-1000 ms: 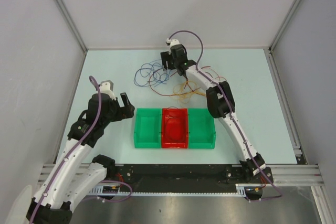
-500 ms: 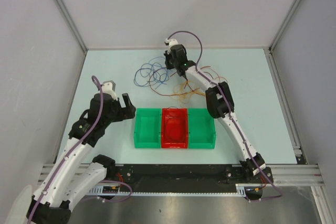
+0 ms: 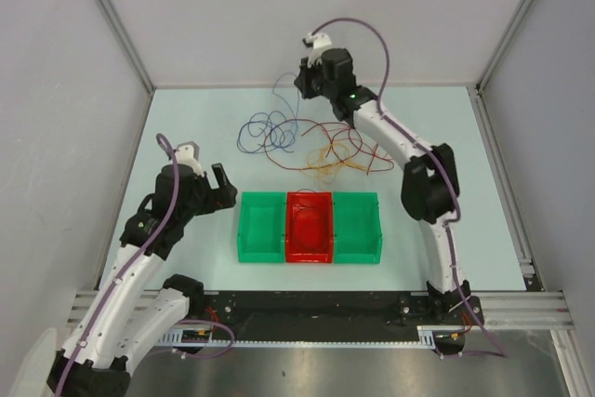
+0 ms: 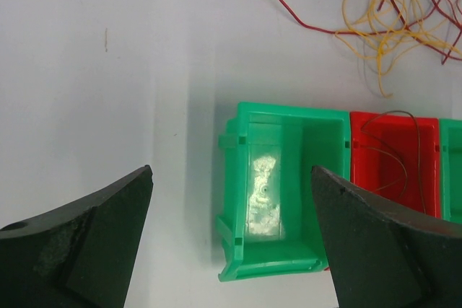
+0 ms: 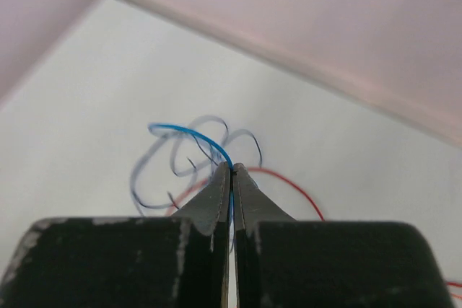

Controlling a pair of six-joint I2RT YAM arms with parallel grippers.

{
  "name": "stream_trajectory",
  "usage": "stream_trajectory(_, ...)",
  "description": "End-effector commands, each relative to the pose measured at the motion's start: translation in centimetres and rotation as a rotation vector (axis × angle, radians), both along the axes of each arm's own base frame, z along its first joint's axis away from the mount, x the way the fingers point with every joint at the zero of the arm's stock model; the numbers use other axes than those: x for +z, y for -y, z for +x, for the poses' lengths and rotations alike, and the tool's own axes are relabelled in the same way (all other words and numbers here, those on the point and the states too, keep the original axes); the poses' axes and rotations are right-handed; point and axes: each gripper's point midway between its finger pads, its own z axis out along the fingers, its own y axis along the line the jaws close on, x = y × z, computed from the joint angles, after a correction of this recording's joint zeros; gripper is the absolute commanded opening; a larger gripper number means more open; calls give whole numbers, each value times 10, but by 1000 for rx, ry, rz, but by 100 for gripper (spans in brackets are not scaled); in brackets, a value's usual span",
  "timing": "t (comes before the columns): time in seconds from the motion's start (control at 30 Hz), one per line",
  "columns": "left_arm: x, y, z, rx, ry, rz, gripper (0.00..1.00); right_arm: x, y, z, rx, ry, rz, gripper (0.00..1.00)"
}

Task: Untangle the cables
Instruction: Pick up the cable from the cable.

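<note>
Green bins (image 3: 260, 230): 2 | red bin (image 3: 310, 195): 1 | right fingers (image 5: 216, 200) clamp blue cable (image 5: 184, 132) | left fingers (image 4: 94, 236) apart

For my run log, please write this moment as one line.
right end effector: shut on blue cable | left end effector: open, near left green bin

Bare tabletop (image 3: 209, 127) between left claw (image 4: 231, 174) and cables (image 3: 311, 143)

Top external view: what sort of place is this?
Probably a lab robot cell: plain panel walls on aluminium framing enclose a table, with left arm and right arm bolted at its edge.
</note>
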Motion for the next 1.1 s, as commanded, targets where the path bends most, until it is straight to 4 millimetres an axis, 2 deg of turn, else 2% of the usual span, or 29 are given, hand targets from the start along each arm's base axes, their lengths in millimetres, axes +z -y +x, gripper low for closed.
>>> stream_trajectory(0.0,21,-3,11,10,66,-42,95,187,12,-51,56,298,219,0)
stream_trajectory(0.03,23,-2,12,12,70,-56,95,196,12,-61,65,311,219,0)
stream_trajectory(0.07,29,3,14,0,91,-80,94,226,19,-78,72,356,240,0)
stream_trajectory(0.1,34,8,15,-20,108,-108,94,236,20,-86,73,369,240,0)
stream_trajectory(0.17,54,31,20,-120,199,-187,93,259,23,-105,80,413,249,0)
stream_trajectory(0.2,62,42,18,-165,222,-226,93,273,32,-118,63,422,245,0)
stream_trajectory(0.23,71,49,19,-182,251,-250,93,281,35,-125,55,430,248,0)
stream_trajectory(0.27,89,61,19,-223,303,-265,93,285,36,-134,55,431,240,0)
stream_trajectory(0.3,93,61,26,-201,315,-246,93,301,46,-146,43,452,252,0)
stream_trajectory(0.33,102,65,28,-210,337,-239,93,307,50,-152,39,457,258,0)
stream_trajectory(0.37,126,73,31,-236,397,-254,93,305,52,-158,37,441,253,0)
stream_trajectory(0.4,137,79,33,-262,427,-264,93,318,62,-170,30,456,271,0)
stream_trajectory(0.43,140,85,39,-277,431,-267,93,321,65,-175,30,452,276,0)
stream_trajectory(0.47,163,90,41,-291,490,-286,92,317,68,-181,35,430,272,0)
stream_trajectory(0.53,178,97,46,-309,524,-301,91,324,77,-194,38,435,274,0)
stream_trajectory(0.57,197,101,45,-322,571,-316,90,322,80,-199,36,426,268,0)
stream_trajectory(0.6,204,103,44,-334,592,-323,90,315,81,-201,38,409,264,0)
stream_trajectory(0.63,212,109,40,-375,617,-322,90,322,87,-211,37,421,274,0)
stream_trajectory(0.67,224,115,38,-409,646,-328,90,320,89,-213,39,414,271,0)
stream_trajectory(0.7,228,119,36,-435,651,-325,89,313,89,-216,45,398,264,0)
stream_trajectory(0.73,238,122,32,-467,671,-310,89,315,92,-221,53,399,265,0)
stream_trajectory(0.83,241,136,25,-541,695,-272,88,307,92,-230,81,362,244,0)
stream_trajectory(0.97,259,145,9,-590,764,-243,85,302,96,-240,93,327,219,0)
stream_trajectory(1.07,271,152,5,-616,795,-231,85,301,97,-246,103,315,219,0)
